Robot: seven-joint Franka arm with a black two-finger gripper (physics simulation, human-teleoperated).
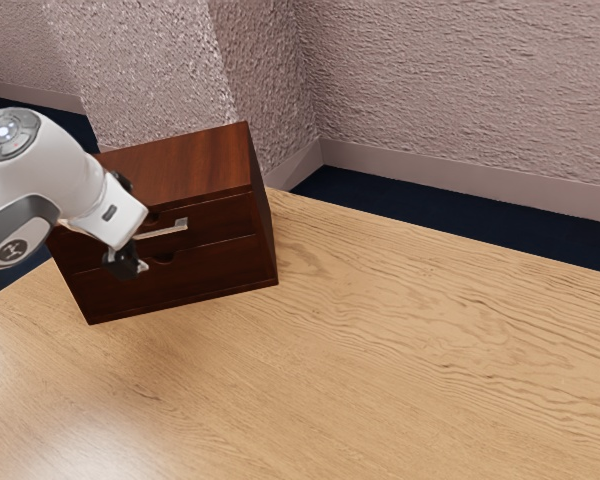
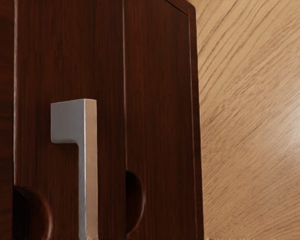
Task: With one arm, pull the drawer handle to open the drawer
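Silver handle (image 1: 166,229) sits on the upper drawer (image 1: 220,215) of the dark cabinet (image 1: 195,160) on the counter (image 1: 380,340); whether the jaws are spread I cannot tell, so centre them, then pull straight outward.

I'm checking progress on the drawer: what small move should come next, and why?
Probably nudge the gripper squarely onto the handle before pulling. The drawer looks flush with the box, and the gripper sits by the handle's end, slightly below it; whether it holds is unclear.
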